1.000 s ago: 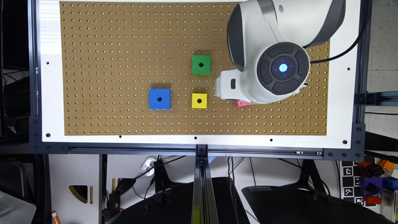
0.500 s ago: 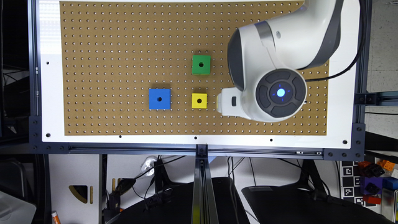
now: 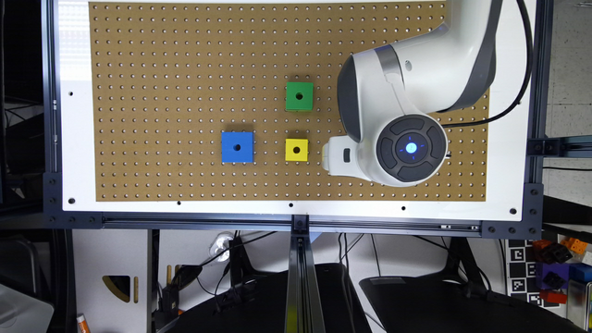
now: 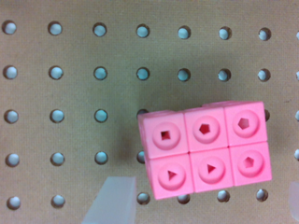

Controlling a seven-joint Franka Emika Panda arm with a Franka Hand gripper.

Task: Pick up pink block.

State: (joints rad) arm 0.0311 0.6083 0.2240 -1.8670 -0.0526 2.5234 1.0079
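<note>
From where I stand, the white arm (image 3: 416,78) reaches in from the far corner on the exterior view's right and bends down over the brown pegboard (image 3: 185,69), its round wrist cap with a blue light facing up. The pegboard lies on a white table (image 3: 74,138) framed in dark metal rails.

Three cubes sit on the board, each with a single hole in its top. The green cube (image 3: 299,96) is farthest back. The yellow cube (image 3: 296,150) sits nearer the front edge, just beside the white part of the arm's wrist, and the blue cube (image 3: 237,147), the largest of the three, lies well apart from the arm, further to the exterior view's left and roughly level with the yellow one.

In the wrist view, the pink block (image 4: 204,148) lies flat on the pegboard directly under the camera, a touch askew to the rows of holes. Its six round studs show in two rows of three, each stud with a small shaped recess in its middle.

The pincer (image 4: 203,205) is spread wide. One pale, translucent fingertip (image 4: 112,200) shows beside the block's corner, and a sliver of the other shows at the opposite edge of the picture. The block lies between them, nearer the first, and neither fingertip touches it.
</note>
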